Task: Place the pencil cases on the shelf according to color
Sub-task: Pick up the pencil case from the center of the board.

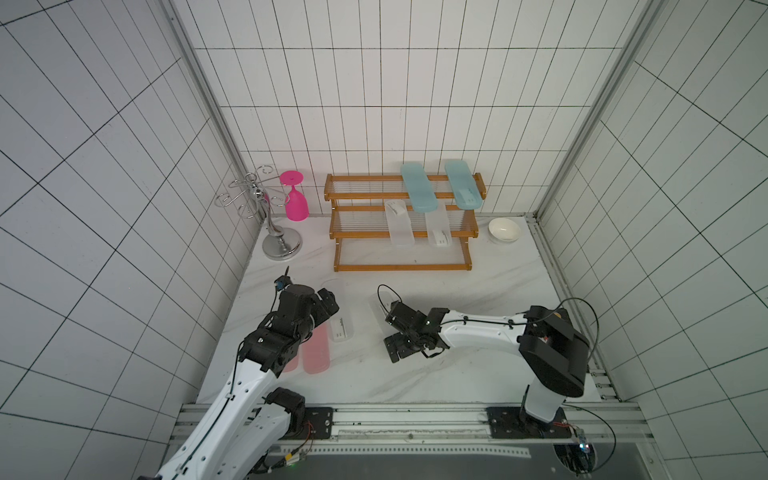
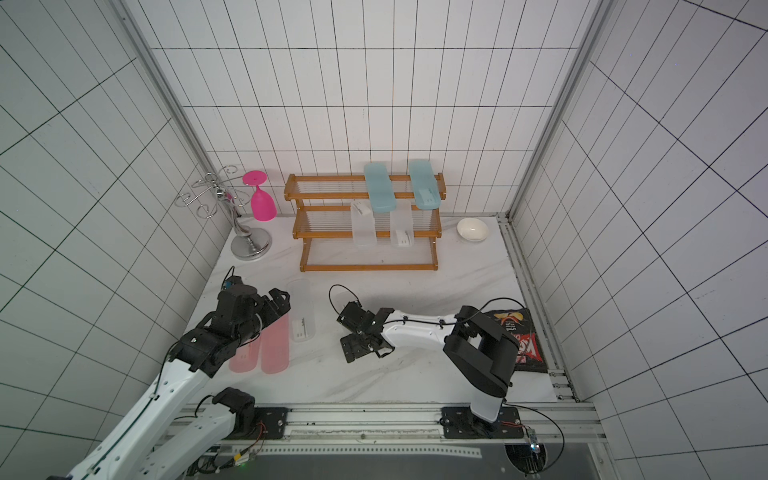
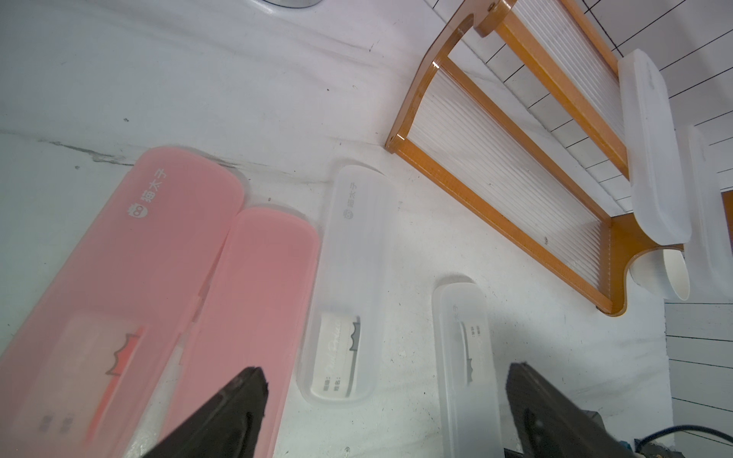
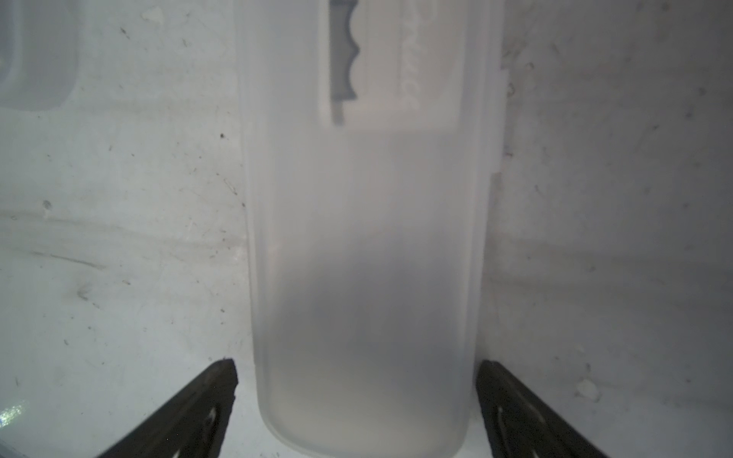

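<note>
The wooden shelf (image 1: 402, 267) stands at the back, with two light blue pencil cases (image 1: 417, 188) (image 1: 463, 185) on its top tier and two frosted clear ones (image 1: 399, 226) (image 1: 437, 228) on the middle tier. Two pink cases (image 1: 316, 350) (image 3: 119, 257) and a clear case (image 1: 339, 311) lie flat on the table by my left gripper (image 3: 386, 376), which hovers open and holds nothing. My right gripper (image 4: 357, 368) is open and low over another clear case (image 4: 365, 238). Its fingers stand on either side of the case's rounded end, with a narrow gap on each side.
A silver wire stand (image 1: 279, 245) with a pink goblet (image 1: 296, 202) hanging upside down is left of the shelf. A white bowl (image 1: 504, 230) sits to the shelf's right. A dark snack bag (image 2: 521, 338) lies near the right arm's base.
</note>
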Robot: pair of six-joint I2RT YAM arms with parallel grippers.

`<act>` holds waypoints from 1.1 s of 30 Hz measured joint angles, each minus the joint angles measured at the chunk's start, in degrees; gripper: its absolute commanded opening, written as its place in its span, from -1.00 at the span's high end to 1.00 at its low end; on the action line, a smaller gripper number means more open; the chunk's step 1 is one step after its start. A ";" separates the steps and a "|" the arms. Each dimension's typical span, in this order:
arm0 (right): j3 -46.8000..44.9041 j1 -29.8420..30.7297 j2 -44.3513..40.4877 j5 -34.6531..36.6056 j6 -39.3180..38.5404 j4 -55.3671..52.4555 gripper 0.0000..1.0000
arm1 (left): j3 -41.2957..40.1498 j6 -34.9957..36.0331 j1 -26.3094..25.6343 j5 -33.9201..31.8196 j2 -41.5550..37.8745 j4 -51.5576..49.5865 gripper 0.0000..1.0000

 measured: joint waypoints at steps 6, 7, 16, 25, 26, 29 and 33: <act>0.00 0.87 0.15 2.16 1.18 -0.17 -0.78 | 0.00 0.00 0.00 -0.57 -1.03 -0.17 -0.97; 0.00 1.03 0.24 2.54 1.36 -0.24 -0.76 | 0.00 0.00 0.00 -0.63 -1.11 -0.24 -0.97; -0.02 2.95 -0.39 7.87 3.04 -1.29 -0.28 | 0.00 0.00 0.00 -1.97 -2.51 -1.51 -0.97; 2.69 3.19 -11.15 13.38 3.19 -7.85 -0.08 | 0.39 0.00 0.72 -3.89 -3.56 -2.45 -0.96; 4.52 3.06 -11.19 13.81 3.13 -8.96 -0.06 | 0.72 0.04 1.38 -3.76 -2.99 -2.40 -0.97; 9.73 2.29 -10.80 13.99 2.75 -10.99 0.00 | 1.81 0.42 3.96 -2.99 -0.52 -2.16 -0.97; 17.88 0.07 -8.41 13.79 2.08 -12.63 0.03 | 2.51 0.92 6.05 -1.68 3.26 -0.98 -0.97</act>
